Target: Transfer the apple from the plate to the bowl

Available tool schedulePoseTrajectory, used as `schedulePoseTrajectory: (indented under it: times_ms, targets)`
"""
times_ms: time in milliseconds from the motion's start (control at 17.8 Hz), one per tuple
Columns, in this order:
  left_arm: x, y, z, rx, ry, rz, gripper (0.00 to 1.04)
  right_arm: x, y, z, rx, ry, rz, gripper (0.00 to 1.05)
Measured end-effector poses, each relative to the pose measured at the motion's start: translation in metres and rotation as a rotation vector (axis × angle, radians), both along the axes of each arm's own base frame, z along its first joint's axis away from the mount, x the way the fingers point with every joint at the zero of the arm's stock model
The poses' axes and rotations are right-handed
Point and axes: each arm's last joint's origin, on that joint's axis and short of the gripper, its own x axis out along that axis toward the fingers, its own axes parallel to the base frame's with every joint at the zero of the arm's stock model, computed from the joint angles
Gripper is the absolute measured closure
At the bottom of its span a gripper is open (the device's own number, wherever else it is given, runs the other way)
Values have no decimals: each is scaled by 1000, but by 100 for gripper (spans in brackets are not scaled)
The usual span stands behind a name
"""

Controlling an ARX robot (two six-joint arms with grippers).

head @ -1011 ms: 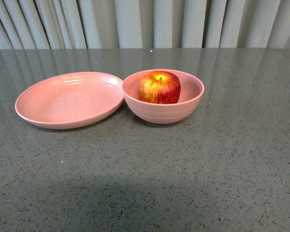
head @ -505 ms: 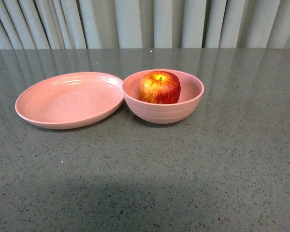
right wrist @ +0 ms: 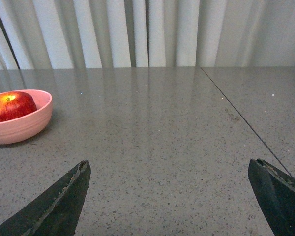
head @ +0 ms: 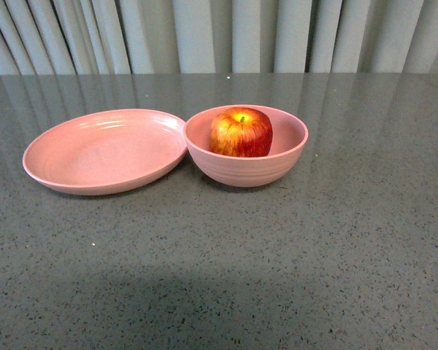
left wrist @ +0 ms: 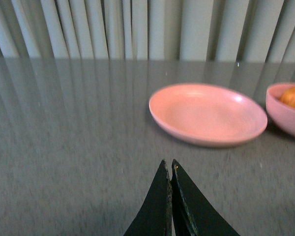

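The red and yellow apple [head: 241, 132] sits upright inside the deep pink bowl [head: 246, 169], stem up. Touching the bowl's left side, the shallow pink plate [head: 104, 149] holds nothing. Neither arm shows in the front view. In the left wrist view my left gripper [left wrist: 167, 162] is shut with nothing in it, low over the table, well short of the plate [left wrist: 207, 114] and the bowl [left wrist: 286, 113]. My right gripper [right wrist: 169, 164] stands wide open over bare table, with the bowl [right wrist: 20, 121] and apple [right wrist: 11, 105] far off to one side.
The grey speckled table [head: 292, 255] stretches all around the dishes. Pale pleated curtains [head: 219, 35] hang behind its far edge. A thin seam [right wrist: 246, 120] runs across the tabletop in the right wrist view.
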Motion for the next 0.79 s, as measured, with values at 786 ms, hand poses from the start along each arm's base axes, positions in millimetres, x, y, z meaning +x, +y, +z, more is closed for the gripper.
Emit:
schedulePoseTrajectory:
  times_ms: [786]
  targets:
    - [-6, 0, 0, 3, -17, 0, 72, 0, 0, 0, 0, 0, 0, 7]
